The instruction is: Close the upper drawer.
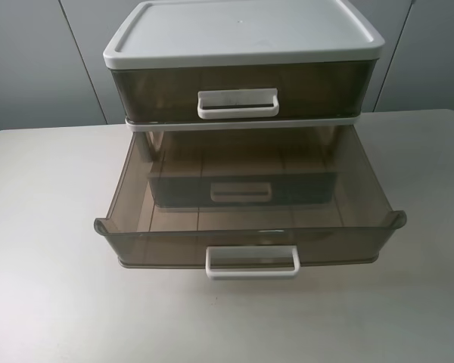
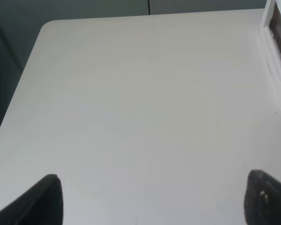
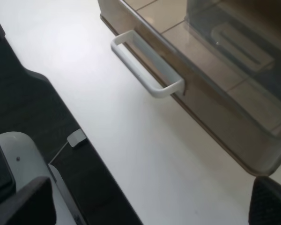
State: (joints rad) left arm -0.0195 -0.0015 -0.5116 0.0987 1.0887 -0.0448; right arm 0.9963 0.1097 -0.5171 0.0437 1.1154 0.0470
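Note:
The upper drawer (image 1: 310,87) is the smoky brown top-tier one with a white loop handle (image 1: 237,103). It sits pushed in under the white lid (image 1: 242,30), its front flush with the cabinet. The shallower bottom-tier drawer (image 1: 159,246) is pulled far out toward the table's front, and its white handle (image 1: 252,261) also shows in the right wrist view (image 3: 147,68). My left gripper (image 2: 154,201) is open over bare table, left of the cabinet. My right gripper (image 3: 145,206) is open near the table's front edge, short of the bottom-tier drawer (image 3: 215,117). Neither gripper shows in the exterior high view.
The cabinet stands at the back middle of a pale table (image 1: 45,265). Its white frame edge (image 2: 278,56) shows in the left wrist view. The right wrist view shows the table's front edge and dark floor (image 3: 33,103) beyond it.

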